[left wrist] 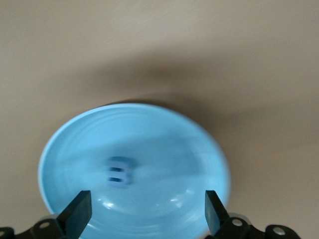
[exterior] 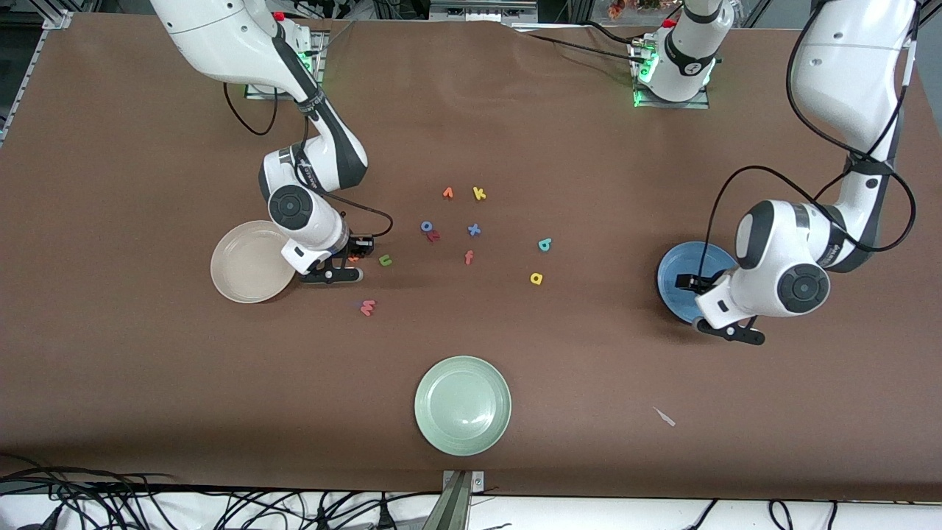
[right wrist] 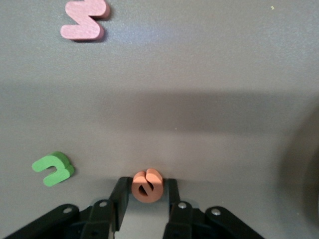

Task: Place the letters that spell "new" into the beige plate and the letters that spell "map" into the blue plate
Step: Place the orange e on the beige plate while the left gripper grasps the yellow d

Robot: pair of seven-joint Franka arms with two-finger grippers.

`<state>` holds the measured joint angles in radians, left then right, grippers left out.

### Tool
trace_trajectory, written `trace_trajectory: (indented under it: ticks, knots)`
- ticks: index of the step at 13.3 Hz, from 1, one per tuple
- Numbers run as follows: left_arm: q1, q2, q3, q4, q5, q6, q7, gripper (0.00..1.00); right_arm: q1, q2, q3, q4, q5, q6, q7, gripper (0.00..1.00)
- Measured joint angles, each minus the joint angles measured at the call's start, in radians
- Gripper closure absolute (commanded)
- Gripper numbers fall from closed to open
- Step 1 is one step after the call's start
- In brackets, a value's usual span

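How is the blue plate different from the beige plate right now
The blue plate holds a blue "m"; the beige plate shows no letter in it. The blue plate lies toward the left arm's end of the table, under the open left gripper; the beige plate lies toward the right arm's end, beside the right gripper, which is closing on the orange "e". Both are round and shallow.

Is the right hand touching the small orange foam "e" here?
Touching. The right wrist view shows the orange foam "e" wedged between both fingers of the right hand, with no gap on either side.
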<state>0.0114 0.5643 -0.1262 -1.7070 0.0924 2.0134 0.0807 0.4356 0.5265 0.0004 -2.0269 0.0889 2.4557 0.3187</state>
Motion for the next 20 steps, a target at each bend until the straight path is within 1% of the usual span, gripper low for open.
trace_trajectory:
  ticks: [1, 3, 4, 5, 8, 10, 12, 14, 16, 17, 19, 20]
  knots:
    - [-0.002, -0.017, -0.043, 0.000, 0.000, -0.009, -0.043, 0.00, 0.000, 0.000, 0.000, 0.000, 0.000, 0.000, 0.000, 0.67]
    - [-0.016, -0.027, -0.131, 0.000, 0.000, -0.014, -0.194, 0.00, -0.001, 0.000, 0.000, 0.000, 0.000, 0.000, 0.000, 0.68]
    - [-0.038, -0.026, -0.159, 0.000, 0.000, -0.013, -0.282, 0.00, -0.001, 0.000, -0.001, 0.000, 0.000, 0.000, 0.000, 0.69]
    - [-0.073, -0.024, -0.170, 0.001, 0.000, -0.009, -0.361, 0.00, -0.001, 0.000, -0.001, 0.000, 0.000, 0.000, 0.000, 0.70]
    - [-0.204, 0.006, -0.172, 0.035, 0.000, 0.005, -0.478, 0.00, -0.002, 0.000, -0.001, 0.000, 0.001, 0.000, 0.000, 0.72]
    - [-0.266, 0.042, -0.171, 0.068, 0.000, 0.055, -0.531, 0.00, -0.002, -0.001, -0.001, 0.001, 0.001, 0.000, 0.001, 0.76]
    - [-0.292, 0.077, -0.170, 0.078, 0.000, 0.136, -0.546, 0.00, -0.002, 0.000, -0.001, 0.009, 0.001, 0.002, 0.001, 0.77]
    - [-0.309, 0.114, -0.168, 0.078, 0.021, 0.176, -0.546, 0.00, -0.003, 0.000, -0.001, 0.032, 0.001, -0.013, 0.001, 0.77]
    - [-0.319, 0.144, -0.167, 0.079, 0.067, 0.213, -0.559, 0.00, -0.004, -0.001, -0.005, 0.074, 0.001, -0.080, 0.001, 0.77]
    - [-0.321, 0.156, -0.167, 0.080, 0.071, 0.233, -0.573, 0.00, -0.005, -0.003, -0.014, 0.100, 0.001, -0.129, -0.003, 0.77]
    - [-0.334, 0.181, -0.165, 0.080, 0.082, 0.264, -0.607, 0.00, -0.008, -0.018, -0.044, 0.134, 0.001, -0.211, -0.037, 0.77]
    - [-0.342, 0.191, -0.165, 0.080, 0.113, 0.271, -0.626, 0.00, -0.011, -0.029, -0.061, 0.139, 0.001, -0.240, -0.069, 0.77]
